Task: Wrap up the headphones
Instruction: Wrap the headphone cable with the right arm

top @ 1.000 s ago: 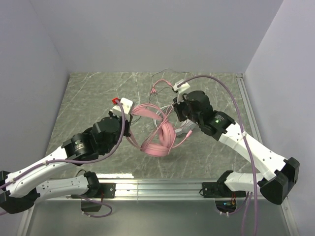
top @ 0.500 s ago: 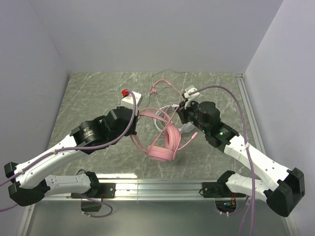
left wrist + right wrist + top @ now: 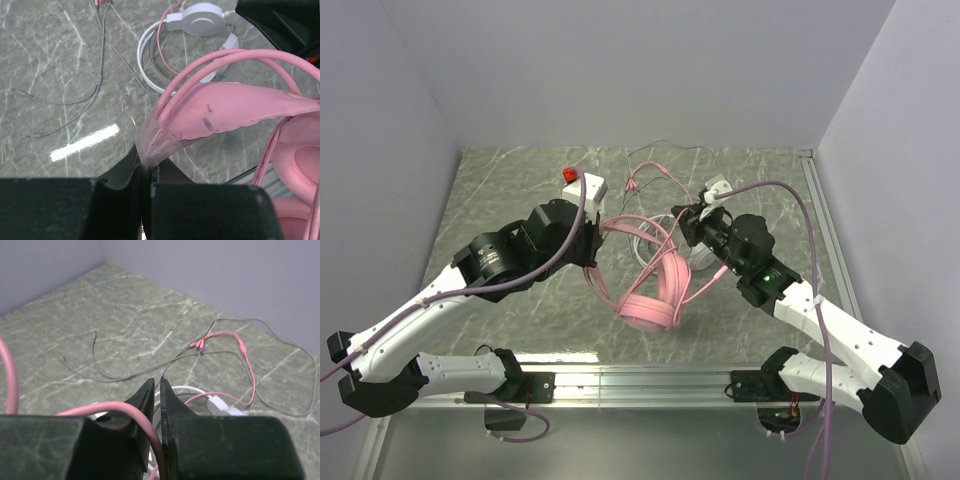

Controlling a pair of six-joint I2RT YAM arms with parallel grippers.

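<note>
L gripper [image 3: 145, 170] has gone up + a bit farther back in the last sec. Its jaws are clamped tight on the band end of the pink headset [image 3: 655, 300]. So the band is now up off the table [image 3: 500, 190], mid scene, w/ the cups hanging low on the near side. R gripper [image 3: 159, 390] slid a bit right. Its jaws are nearly together w/ just a thin slit, and a pink band wire runs right by them. Can't tell if it's pinched. White headset [image 3: 200, 22] lies flat just behind. Pink cable [image 3: 225, 333] lies loose at the far side, so I think no wrapping is done yet. No words or brand to read.
</note>
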